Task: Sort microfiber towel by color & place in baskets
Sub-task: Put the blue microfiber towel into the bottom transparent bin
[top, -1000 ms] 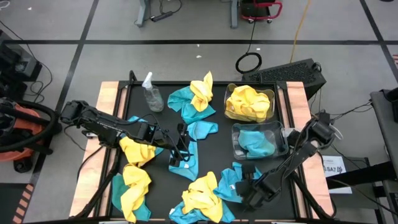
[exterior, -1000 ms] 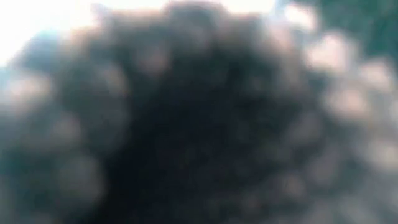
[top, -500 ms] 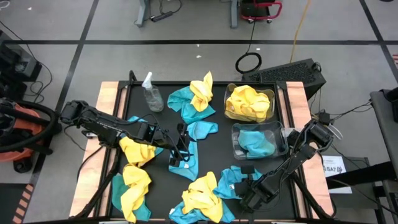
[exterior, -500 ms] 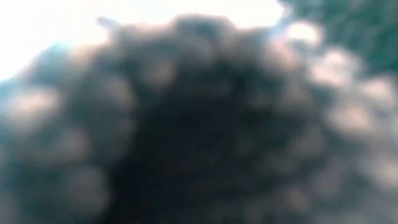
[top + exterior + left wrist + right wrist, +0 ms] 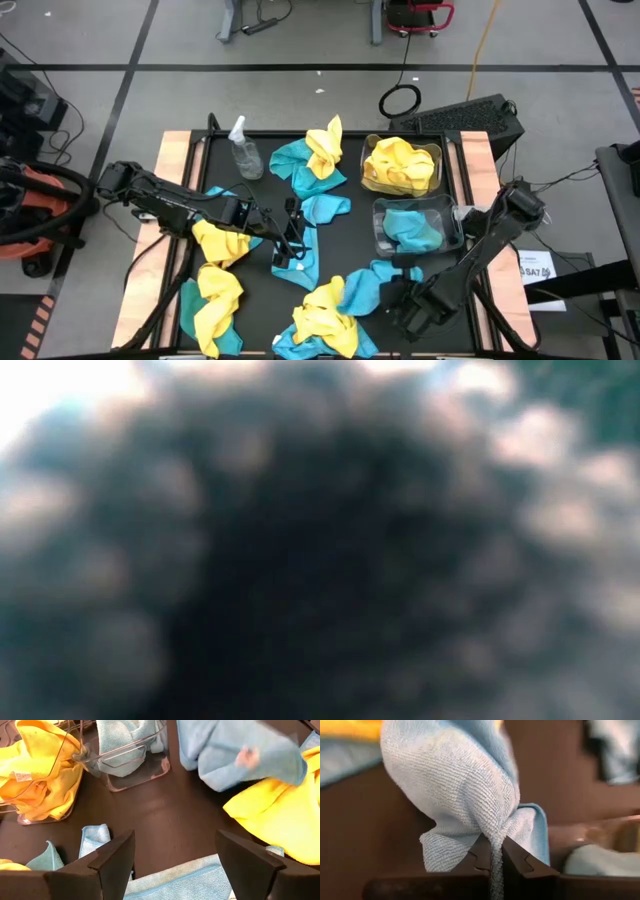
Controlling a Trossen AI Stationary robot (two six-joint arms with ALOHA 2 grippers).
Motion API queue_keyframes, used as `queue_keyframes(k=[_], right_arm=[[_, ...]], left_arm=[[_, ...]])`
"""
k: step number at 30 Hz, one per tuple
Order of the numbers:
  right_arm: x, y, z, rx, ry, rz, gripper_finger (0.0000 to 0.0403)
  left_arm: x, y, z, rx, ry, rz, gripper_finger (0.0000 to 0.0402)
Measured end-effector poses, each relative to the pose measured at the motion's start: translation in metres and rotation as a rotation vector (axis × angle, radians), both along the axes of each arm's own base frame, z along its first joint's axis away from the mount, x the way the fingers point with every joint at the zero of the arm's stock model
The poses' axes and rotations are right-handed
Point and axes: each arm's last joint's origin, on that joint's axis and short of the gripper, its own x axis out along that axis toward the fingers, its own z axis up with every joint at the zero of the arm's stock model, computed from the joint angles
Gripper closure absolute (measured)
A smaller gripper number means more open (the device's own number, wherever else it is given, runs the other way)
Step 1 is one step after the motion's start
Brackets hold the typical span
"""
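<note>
Teal towel (image 5: 465,795) seemingly between right hand's (image 5: 490,856) fingers.

High view: overhead, straight down on whole table (image 5: 330,145). Low view: blocked, dark blur only. Left wrist view: close above table centre, facing both baskets (image 5: 127,762). Right wrist view: very close on teal towel (image 5: 465,795), table behind. Wrist and high views share baskets.

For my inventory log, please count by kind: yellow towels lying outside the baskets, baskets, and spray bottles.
Yellow towels outside the baskets: 4
Baskets: 2
Spray bottle: 1
Total: 7
Not counted: the teal towel held in the right fingers.
</note>
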Motion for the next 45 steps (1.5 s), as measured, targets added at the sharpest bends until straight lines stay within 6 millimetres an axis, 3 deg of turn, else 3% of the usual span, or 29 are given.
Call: queue_keyframes(k=[3, 10, 17, 27, 35, 45], right_arm=[[-0.006, -0.008, 0.026, -0.033, -0.051, -0.014, 0.0401], [-0.032, -0.040, 0.067, -0.158, -0.112, -0.126, 0.0402], [-0.063, -0.071, 0.091, -0.165, -0.106, -0.249, 0.0402], [-0.078, -0.092, 0.112, -0.079, -0.197, -0.301, 0.0403], [-0.085, -0.100, 0.120, -0.135, -0.177, -0.145, 0.0403], [-0.088, -0.102, 0.154, -0.120, -0.380, 0.294, 0.0403]], left_arm=[[0.000, 0.000, 0.000, 0.000, 0.000, 0.000, 0.0121], [0.000, 0.000, 0.000, 0.000, 0.000, 0.000, 0.0121], [0.000, 0.000, 0.000, 0.001, 0.005, 0.000, 0.0121], [0.000, 0.000, 0.000, 0.002, 0.004, -0.001, 0.0121], [0.000, 0.000, 0.000, 0.006, -0.003, -0.006, 0.0121], [0.000, 0.000, 0.000, 0.001, -0.003, -0.001, 0.0121]])
